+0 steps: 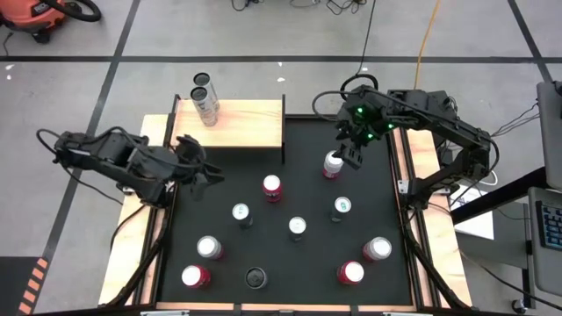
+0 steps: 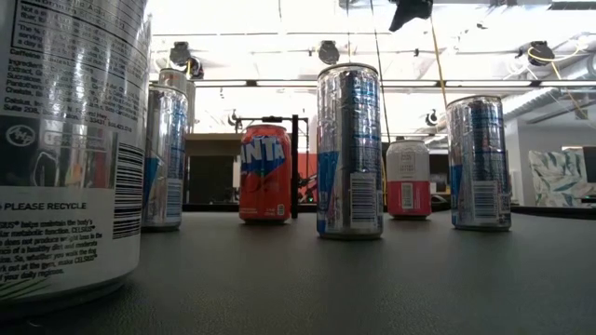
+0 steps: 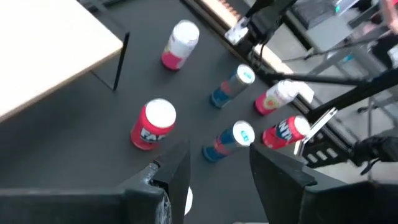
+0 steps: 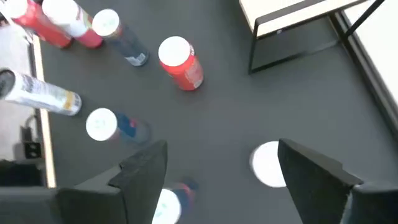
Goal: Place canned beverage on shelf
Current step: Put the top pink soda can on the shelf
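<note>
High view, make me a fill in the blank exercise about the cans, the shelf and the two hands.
The pale wood shelf carries ___ tall cans. The right hand hovers by a pink and white can, which stands on the black ___, not on the shelf. The left hand has its fingers ___ and holds nothing.
Missing words: two; mat; open.

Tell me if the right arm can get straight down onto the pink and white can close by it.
Probably not. The right gripper hangs open off to one side of the pink and white can, whose white top shows by its right finger. The nearest neighbours, a red can and a slim can, stand apart from it.
</note>
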Available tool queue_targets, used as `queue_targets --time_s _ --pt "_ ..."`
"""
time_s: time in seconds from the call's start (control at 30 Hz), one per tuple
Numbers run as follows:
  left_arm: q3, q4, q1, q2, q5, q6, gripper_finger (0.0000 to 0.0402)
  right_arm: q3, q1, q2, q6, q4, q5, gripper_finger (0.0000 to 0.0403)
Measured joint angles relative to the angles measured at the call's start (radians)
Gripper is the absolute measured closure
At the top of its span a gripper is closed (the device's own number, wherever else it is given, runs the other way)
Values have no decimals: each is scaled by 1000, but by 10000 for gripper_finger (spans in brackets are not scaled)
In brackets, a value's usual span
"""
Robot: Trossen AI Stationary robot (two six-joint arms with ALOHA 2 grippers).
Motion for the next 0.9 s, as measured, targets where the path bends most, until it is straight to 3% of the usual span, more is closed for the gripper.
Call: queue_targets --time_s 0.3,0.47,0.73,0.9 --pt "0 -19 -14 93 12 -45 235 0 -62 -1 -234 10 -129 121" --pt "0 -35 -14 140 32 -144 235 -2 -102 2 -362 31 -179 121" --pt "0 -105 7 222 62 -182 235 -2 -171 8 -377 39 -232 121" --pt "0 -119 33 258 5 -170 235 -6 -194 8 -332 8 -223 121"
